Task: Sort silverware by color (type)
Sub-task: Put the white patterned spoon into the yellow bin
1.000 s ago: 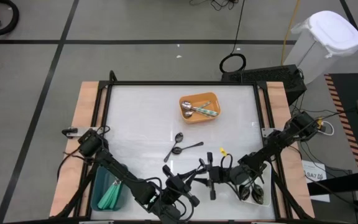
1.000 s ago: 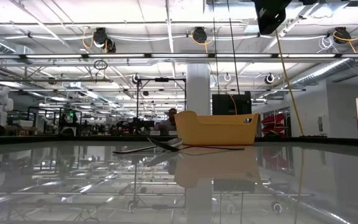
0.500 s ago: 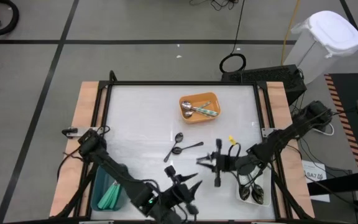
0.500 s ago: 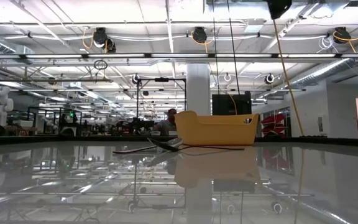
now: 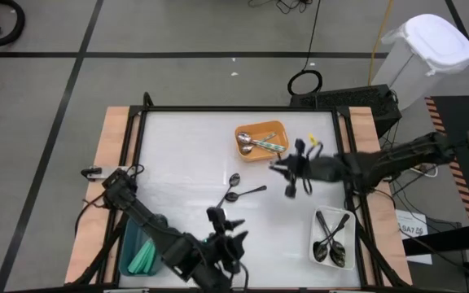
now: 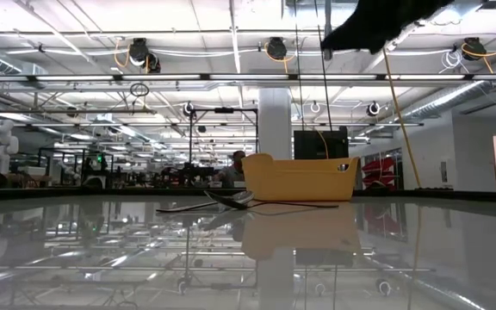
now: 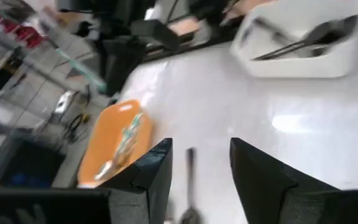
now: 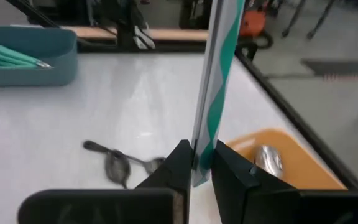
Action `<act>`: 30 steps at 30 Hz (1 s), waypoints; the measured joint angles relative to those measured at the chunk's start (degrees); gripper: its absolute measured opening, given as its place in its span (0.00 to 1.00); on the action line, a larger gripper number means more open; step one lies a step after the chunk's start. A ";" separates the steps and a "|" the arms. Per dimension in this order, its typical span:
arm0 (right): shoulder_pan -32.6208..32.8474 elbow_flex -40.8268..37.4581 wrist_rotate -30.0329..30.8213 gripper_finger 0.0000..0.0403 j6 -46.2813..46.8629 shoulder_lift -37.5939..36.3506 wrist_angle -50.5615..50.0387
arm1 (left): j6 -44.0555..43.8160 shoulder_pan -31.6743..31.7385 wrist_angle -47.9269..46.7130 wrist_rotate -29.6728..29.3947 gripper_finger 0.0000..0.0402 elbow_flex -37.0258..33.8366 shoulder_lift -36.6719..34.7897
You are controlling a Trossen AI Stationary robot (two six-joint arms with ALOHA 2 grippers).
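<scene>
- Hiding most of itself, the spoon (image 8: 211, 74) held by the right gripper (image 8: 196, 163) showed only a silver and teal handle in the right wrist view; its bowl could not be seen.
- That gripper (image 5: 293, 172) was clenched on the handle, hovering just off the orange tray (image 5: 277, 129) at its 4 o'clock corner.
- Spoons in the orange tray (image 5: 260, 144) overlapped, so their count was hard to tell.
- Two black spoons (image 5: 238, 189) lay loose near the table's middle, with bare white surface all round them.
- The left gripper (image 5: 222, 232) hung at the table's 6 o'clock edge, fingers (image 7: 148, 180) parted and holding nothing.
- A white tray (image 5: 344, 216) of black spoons sat at the 4 o'clock corner, tight against the frame.
- A teal tray (image 5: 130, 242) with teal-handled spoons sat at 8 o'clock, partly covered by the left arm.
</scene>
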 joint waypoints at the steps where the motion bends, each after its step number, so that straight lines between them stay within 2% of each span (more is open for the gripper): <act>1: -2.65 0.00 -2.80 0.09 -0.02 -0.33 -0.87 | -1.64 0.67 -1.87 0.04 0.40 -0.05 -0.04; 6: -14.96 3.11 -13.65 0.09 -1.99 0.64 -8.44 | -7.18 3.97 -11.50 2.00 0.40 -1.63 -0.13; 11: -25.08 9.03 -24.18 0.09 -5.10 4.76 -15.13 | -7.63 6.81 -11.18 3.70 0.40 -5.78 -0.13; 16: -32.05 16.66 -33.02 0.09 -8.25 12.85 -25.99 | -8.83 8.59 -8.42 3.95 0.40 -11.37 -0.13; 19: -34.32 21.11 -35.53 0.09 -11.20 18.47 -32.25 | -10.46 8.63 -6.54 3.91 0.40 -14.05 -0.13; 23: -36.07 25.62 -35.73 0.09 -14.97 25.20 -37.02 | -11.33 7.71 -0.99 4.15 0.40 -18.66 -0.13; 30: -38.70 32.31 -35.69 0.12 -21.98 35.76 -46.49 | -13.31 5.66 7.72 8.53 0.40 -25.06 -0.13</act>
